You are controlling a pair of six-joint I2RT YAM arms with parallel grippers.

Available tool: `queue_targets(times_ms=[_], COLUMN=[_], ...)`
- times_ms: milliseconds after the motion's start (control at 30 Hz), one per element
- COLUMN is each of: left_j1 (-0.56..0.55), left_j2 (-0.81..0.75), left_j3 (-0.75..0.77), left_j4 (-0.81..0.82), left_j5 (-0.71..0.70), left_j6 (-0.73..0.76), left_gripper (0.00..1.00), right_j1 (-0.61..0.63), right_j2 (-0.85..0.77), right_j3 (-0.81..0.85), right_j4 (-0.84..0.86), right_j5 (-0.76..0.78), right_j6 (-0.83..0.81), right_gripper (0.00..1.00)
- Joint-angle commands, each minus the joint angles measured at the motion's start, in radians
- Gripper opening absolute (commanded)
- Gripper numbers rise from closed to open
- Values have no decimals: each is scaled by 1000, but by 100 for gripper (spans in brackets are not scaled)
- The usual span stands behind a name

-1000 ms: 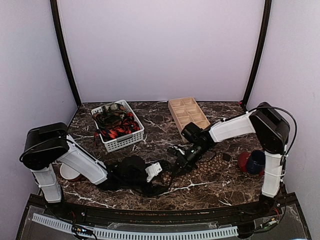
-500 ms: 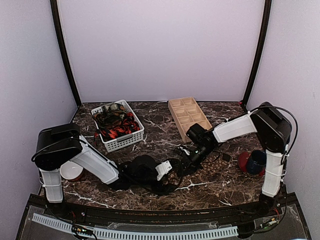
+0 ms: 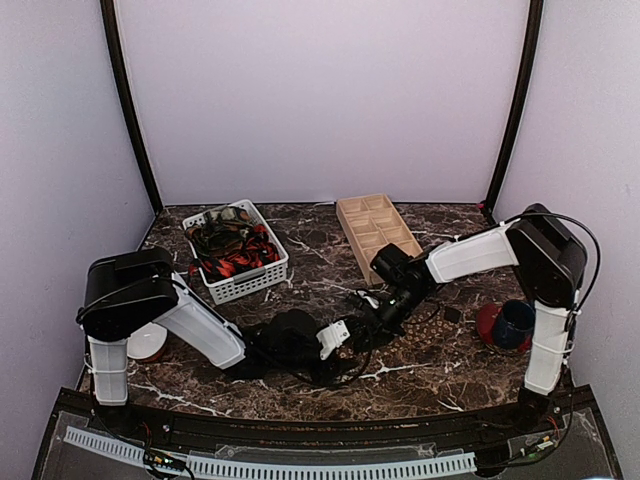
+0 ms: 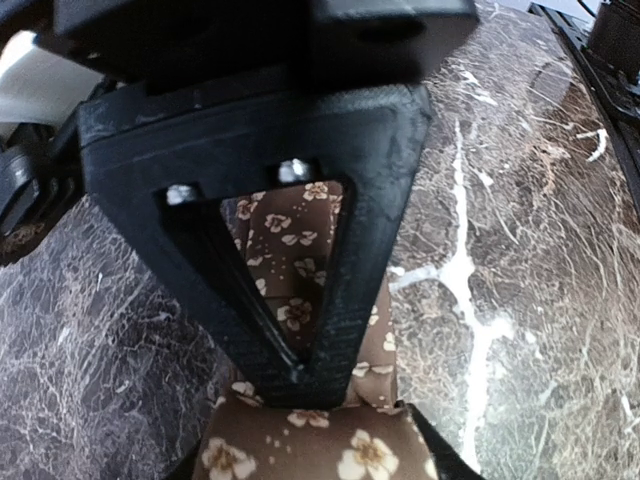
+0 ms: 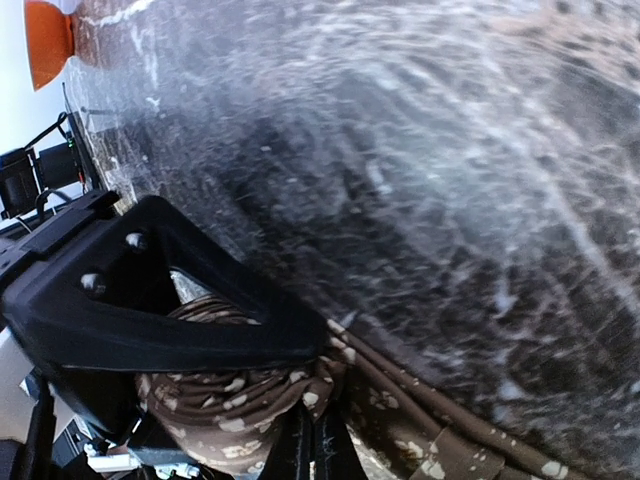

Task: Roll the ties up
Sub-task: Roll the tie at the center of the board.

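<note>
The brown tie [image 3: 424,323] with tan dots lies on the dark marble table right of centre. My left gripper [image 3: 350,335] reaches in low from the left. In the left wrist view the left gripper [image 4: 300,385] is closing on a flat stretch of the brown tie [image 4: 330,455]. My right gripper [image 3: 378,317] sits just beyond it. In the right wrist view the right gripper [image 5: 320,385] is shut on a rolled bundle of the tie [image 5: 225,400], and the rest of the tie trails off to the right. Other red-and-black and dark ties [image 3: 232,250] fill a basket.
The white basket [image 3: 245,287] stands at the back left. A wooden divided tray [image 3: 375,228] is at the back centre. A red bowl with a blue cup [image 3: 505,325] sits by the right arm's base. A white bowl [image 3: 145,343] sits by the left arm's base.
My left arm has slid to the right, bringing its gripper close to the right gripper. My right gripper has shifted slightly right and back with the tie.
</note>
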State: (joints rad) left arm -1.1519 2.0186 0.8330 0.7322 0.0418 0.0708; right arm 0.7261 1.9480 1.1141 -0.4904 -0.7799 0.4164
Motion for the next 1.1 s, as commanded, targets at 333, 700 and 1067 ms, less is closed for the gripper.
queue_targets(times_ms=[333,700,1067], left_j1=[-3,-6,-8], left_j2=[-35,-125,-55], left_j3=[-165,-195,-124], left_j4=[-76,-6,19], left_j5=[-20,13,-63], left_j6=[9,-19,-96], left_gripper=[40,66,45], right_j1=[42,41,42], right_j2=[20,112,78], right_j3=[90,52,46], right_j4=[23,1,22], right_j5=[-4,68,32], right_j6=[-14,-44,-46], right_gripper=[0,0,0])
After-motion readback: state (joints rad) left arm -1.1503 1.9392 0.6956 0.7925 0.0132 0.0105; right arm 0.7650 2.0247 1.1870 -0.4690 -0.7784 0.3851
